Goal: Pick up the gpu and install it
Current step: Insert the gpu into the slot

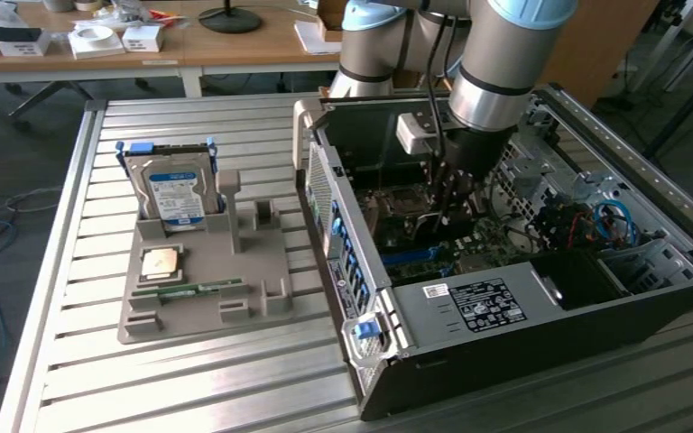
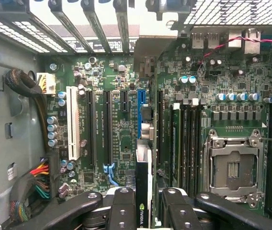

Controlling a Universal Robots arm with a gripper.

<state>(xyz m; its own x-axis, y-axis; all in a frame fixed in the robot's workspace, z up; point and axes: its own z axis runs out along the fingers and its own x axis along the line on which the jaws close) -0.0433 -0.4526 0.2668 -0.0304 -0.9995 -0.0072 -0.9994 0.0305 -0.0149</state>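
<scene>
Black gripper (image 2: 147,196) fingers pinch the gpu (image 2: 143,178) edge-on, low inside the open computer case (image 1: 563,352), lined up over the motherboard's blue slot (image 2: 142,103) — pickup done — seating apparently not yet finished.

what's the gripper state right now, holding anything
gripper: closed on the gpu, which it holds edge-on above the motherboard inside the computer case.
</scene>
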